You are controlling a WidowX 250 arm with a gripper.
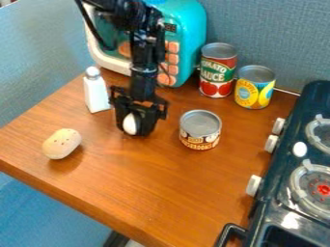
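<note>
Gripper [135, 129] is grasping white egg-shaped object [130, 124] toward counter's [148, 188] back edge, between white shaker [97, 91] and short can [200, 129]. Potato [61, 144] is lying near left corner. Teal toy microwave [190, 34] is standing behind.

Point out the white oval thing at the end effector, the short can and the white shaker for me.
White oval thing [130, 124]: camera view, on its exposed white side.
Short can [200, 126]: camera view, on its metal top.
White shaker [97, 93]: camera view, on its body below the cap.
</note>
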